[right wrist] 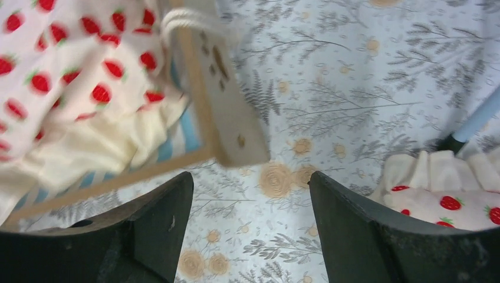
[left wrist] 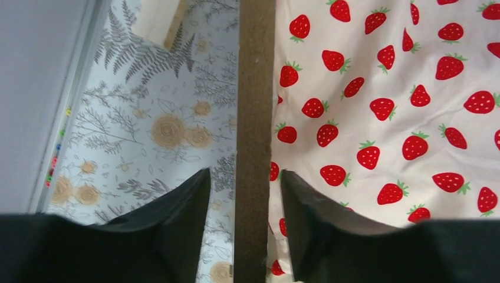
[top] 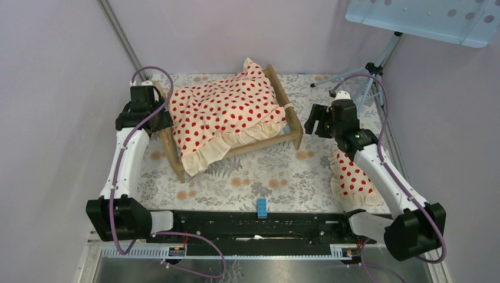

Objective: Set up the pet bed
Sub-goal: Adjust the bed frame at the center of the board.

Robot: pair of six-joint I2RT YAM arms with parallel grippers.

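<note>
The pet bed (top: 295,127) stands at an angle in the middle of the floral mat, with the cream red-dotted blanket (top: 227,112) spread over it. My left gripper (top: 158,118) is open at the bed's left end. In the left wrist view its fingers (left wrist: 177,218) straddle the end board's edge (left wrist: 255,88) with a gap on each side, and the blanket (left wrist: 401,88) lies to the right. My right gripper (top: 312,121) is open and empty just right of the bed. In the right wrist view it (right wrist: 250,183) hovers over the mat near the end board (right wrist: 230,112) and striped mattress (right wrist: 188,127).
The red-dotted pillow (top: 351,177) lies on the mat under my right arm and shows in the right wrist view (right wrist: 442,200). A tripod (top: 371,71) stands at the back right. A small blue block (top: 260,207) sits at the front edge. Walls close in on both sides.
</note>
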